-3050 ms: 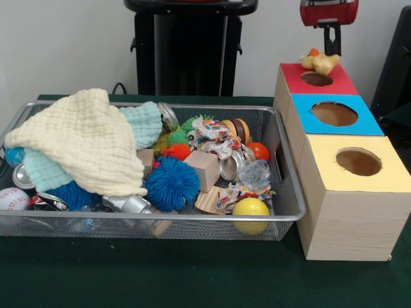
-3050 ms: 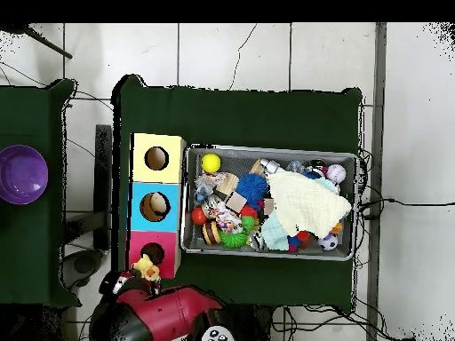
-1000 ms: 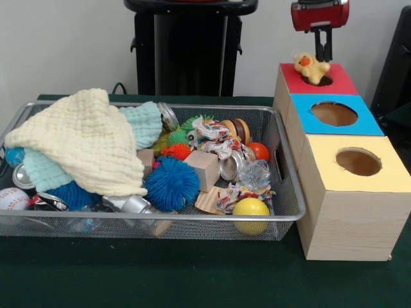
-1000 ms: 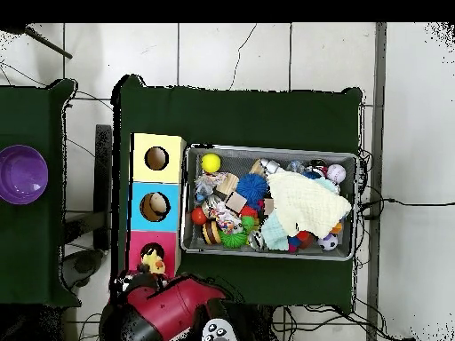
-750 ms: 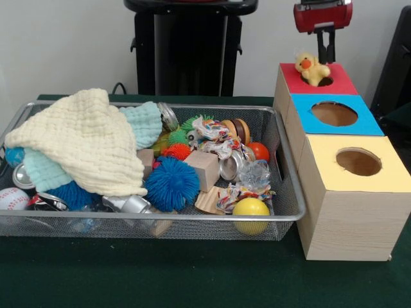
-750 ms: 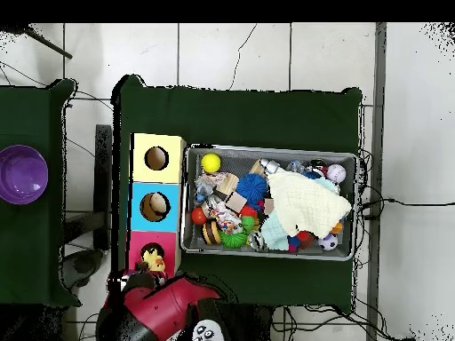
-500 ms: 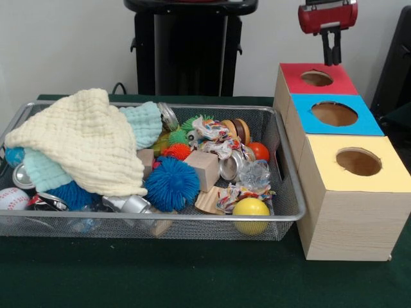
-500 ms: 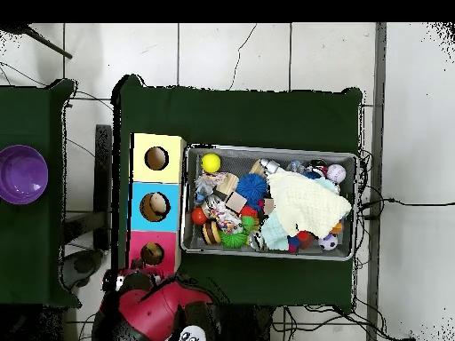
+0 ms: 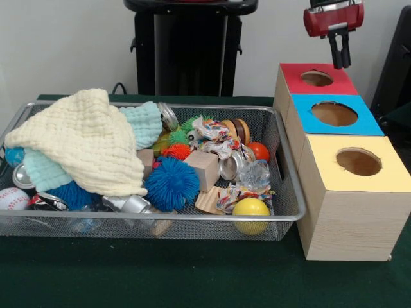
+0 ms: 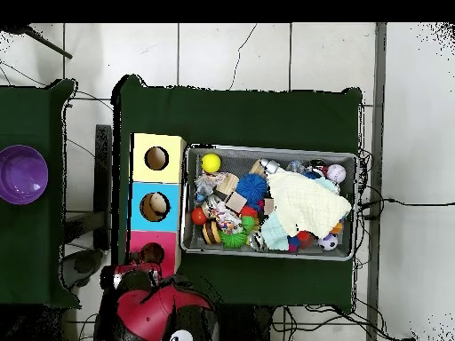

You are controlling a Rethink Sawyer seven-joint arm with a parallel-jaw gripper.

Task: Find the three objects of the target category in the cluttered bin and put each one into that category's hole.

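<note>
The gripper [image 9: 340, 61] is hanging raised above the far edge of the red-topped box, its fingers [image 9: 334, 51] pointing down, slightly apart and holding nothing. The hole [image 9: 316, 78] is showing empty; no plush animals are visible in the bin [image 9: 290, 215].

The red box's hole [image 9: 316, 78] lies uncovered with only the empty, parted gripper [image 9: 340, 61] hanging just above its far edge, while in the bin [image 9: 192, 219] a big cream cloth [image 9: 83, 141] blankets the left half and packed toys fill the right.
</note>
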